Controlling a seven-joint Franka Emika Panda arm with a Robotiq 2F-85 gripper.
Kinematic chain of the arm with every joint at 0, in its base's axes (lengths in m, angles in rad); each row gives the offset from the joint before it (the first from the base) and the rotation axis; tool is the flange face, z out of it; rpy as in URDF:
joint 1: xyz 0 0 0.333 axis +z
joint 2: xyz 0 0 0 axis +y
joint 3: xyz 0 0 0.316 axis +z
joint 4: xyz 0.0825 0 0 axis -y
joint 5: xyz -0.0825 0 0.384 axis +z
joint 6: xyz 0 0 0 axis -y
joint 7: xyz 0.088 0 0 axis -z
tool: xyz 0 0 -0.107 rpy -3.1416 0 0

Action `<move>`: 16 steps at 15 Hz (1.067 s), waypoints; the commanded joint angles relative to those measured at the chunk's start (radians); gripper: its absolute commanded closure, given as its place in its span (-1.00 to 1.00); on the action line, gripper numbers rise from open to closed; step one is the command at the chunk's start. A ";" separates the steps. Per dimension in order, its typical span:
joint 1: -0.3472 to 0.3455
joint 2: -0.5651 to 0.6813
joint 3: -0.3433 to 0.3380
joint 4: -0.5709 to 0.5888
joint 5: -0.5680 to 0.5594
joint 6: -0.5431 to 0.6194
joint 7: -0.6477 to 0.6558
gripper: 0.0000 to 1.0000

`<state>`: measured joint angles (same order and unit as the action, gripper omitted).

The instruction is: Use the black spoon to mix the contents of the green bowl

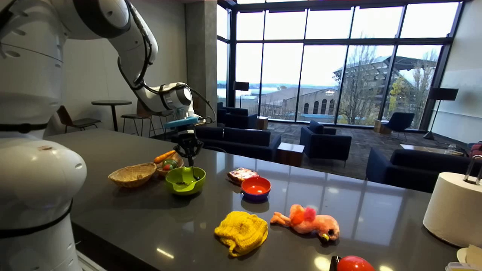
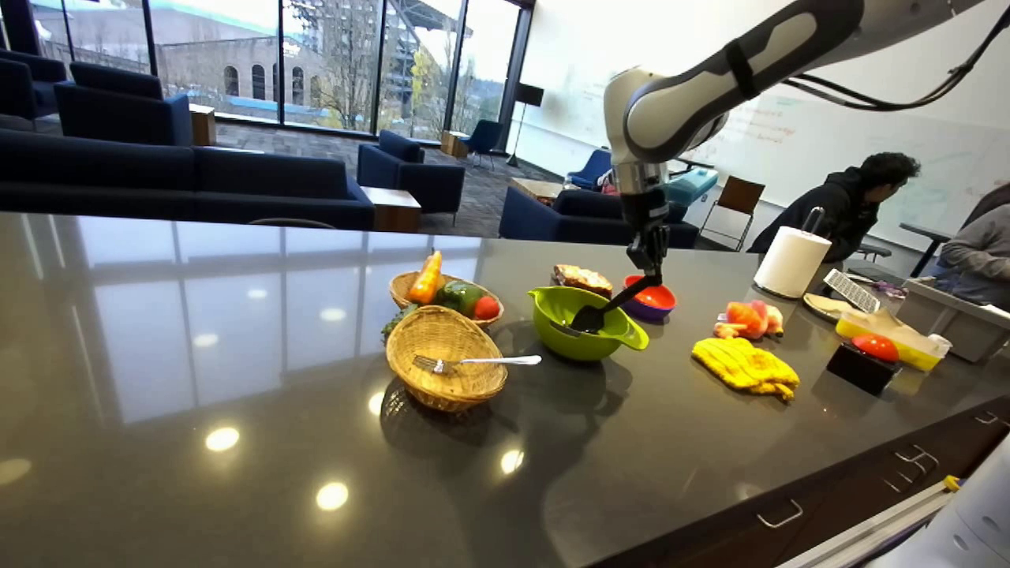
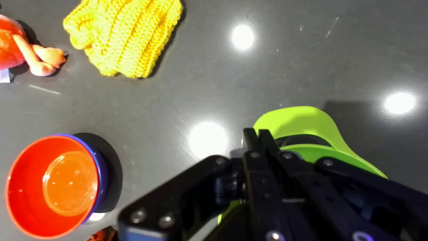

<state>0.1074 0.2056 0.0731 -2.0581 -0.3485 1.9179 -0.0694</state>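
The claw (image 2: 652, 274) is closed around the upper end of the black spoon (image 2: 619, 300), its fingers (image 3: 250, 139) nearly together in the wrist view, where the spoon itself cannot be made out. From that grip the spoon slants down, its head inside the green bowl (image 2: 580, 345). Holding it so far up the handle probably serves to keep the fingers above the rim while the head reaches low enough to stir. Dark bits (image 1: 182, 183) lie in the bowl; they look like the contents to be mixed, though whether the spoon touches them I cannot tell. Mixing seems to be the step in hand, or about to start. The bowl stands upright on the desk (image 2: 678, 442) with nothing seen steadying it, so a hard push against its wall could make it slide; slow, small circles would suit. The red-and-purple bowl (image 1: 257, 186) and the wicker basket (image 2: 402, 355) stand apart from it on opposite sides, which should leave the claw some room to sweep. A fork (image 2: 501, 360) lies in that basket, handle jutting over the rim, perhaps for easy lifting.
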 commanded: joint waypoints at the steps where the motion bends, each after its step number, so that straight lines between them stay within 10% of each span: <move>1: -0.001 -0.042 0.003 -0.048 0.005 -0.003 0.014 0.98; 16: 0.044 -0.040 0.052 -0.037 0.040 -0.003 0.018 0.98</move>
<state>0.1569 0.1870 0.1385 -2.0839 -0.2760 1.9044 -0.0677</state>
